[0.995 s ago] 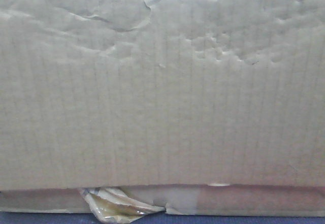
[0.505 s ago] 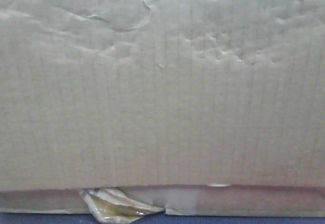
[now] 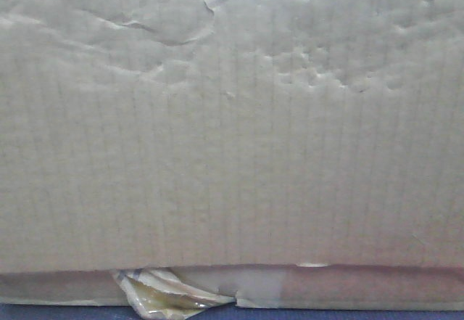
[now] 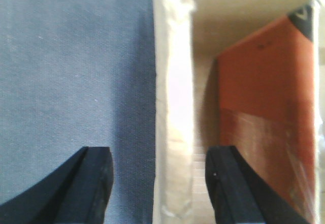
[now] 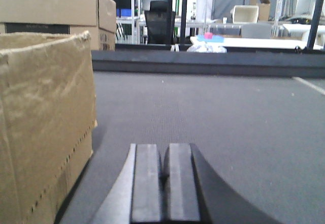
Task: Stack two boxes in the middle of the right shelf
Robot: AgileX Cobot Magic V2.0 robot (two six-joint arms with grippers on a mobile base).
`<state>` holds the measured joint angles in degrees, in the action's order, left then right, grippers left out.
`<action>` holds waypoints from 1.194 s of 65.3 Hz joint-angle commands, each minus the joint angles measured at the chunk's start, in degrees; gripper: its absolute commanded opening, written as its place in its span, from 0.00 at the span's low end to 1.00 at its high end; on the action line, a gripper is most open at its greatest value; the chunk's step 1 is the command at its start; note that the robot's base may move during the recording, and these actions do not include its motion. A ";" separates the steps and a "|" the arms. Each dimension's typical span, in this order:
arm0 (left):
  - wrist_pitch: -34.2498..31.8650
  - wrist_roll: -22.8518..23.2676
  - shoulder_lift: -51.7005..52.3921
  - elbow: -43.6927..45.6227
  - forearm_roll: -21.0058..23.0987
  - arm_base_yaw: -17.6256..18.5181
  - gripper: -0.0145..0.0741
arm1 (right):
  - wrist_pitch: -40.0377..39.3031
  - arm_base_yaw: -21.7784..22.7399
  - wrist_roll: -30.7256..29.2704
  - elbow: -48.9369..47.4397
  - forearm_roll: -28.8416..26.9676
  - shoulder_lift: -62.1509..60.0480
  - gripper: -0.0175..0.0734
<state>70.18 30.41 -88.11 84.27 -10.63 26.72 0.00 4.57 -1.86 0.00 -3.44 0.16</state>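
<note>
A tan cardboard box (image 3: 232, 131) with a dented, wrinkled face fills the front view, and a crumpled tape scrap (image 3: 167, 294) peels at its bottom edge. Seen from above in the left wrist view, my left gripper (image 4: 160, 183) is open and straddles the box's pale top wall edge (image 4: 175, 82). One finger is outside the wall and one is inside, neither touching it. My right gripper (image 5: 165, 183) is shut and empty, low over the table just right of a box (image 5: 40, 132). A second box (image 5: 56, 8) stands behind that one. The shelf is out of view.
An orange-red flat item (image 4: 264, 107) lies inside the box. The grey-blue tabletop (image 5: 228, 112) stretches ahead and to the right of the right gripper, ending at a raised dark edge (image 5: 203, 61). A chair and tables stand far behind.
</note>
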 commanded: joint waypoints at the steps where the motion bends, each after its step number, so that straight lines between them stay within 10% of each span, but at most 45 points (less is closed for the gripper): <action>1: -0.22 -0.33 0.14 -0.11 0.23 -0.31 0.52 | -5.50 0.28 -0.05 0.00 0.27 -0.16 0.01; 38: -0.22 -0.47 0.14 -0.11 0.70 -0.31 0.52 | 44.86 0.28 4.78 -42.49 -4.35 34.09 0.01; 78: -0.22 -0.47 0.14 -0.11 0.83 -0.31 0.52 | 62.31 -3.95 9.99 -72.86 -0.02 64.46 0.03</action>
<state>70.18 29.98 -88.11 84.27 -10.10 26.72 60.62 2.84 4.78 -68.46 -6.96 61.45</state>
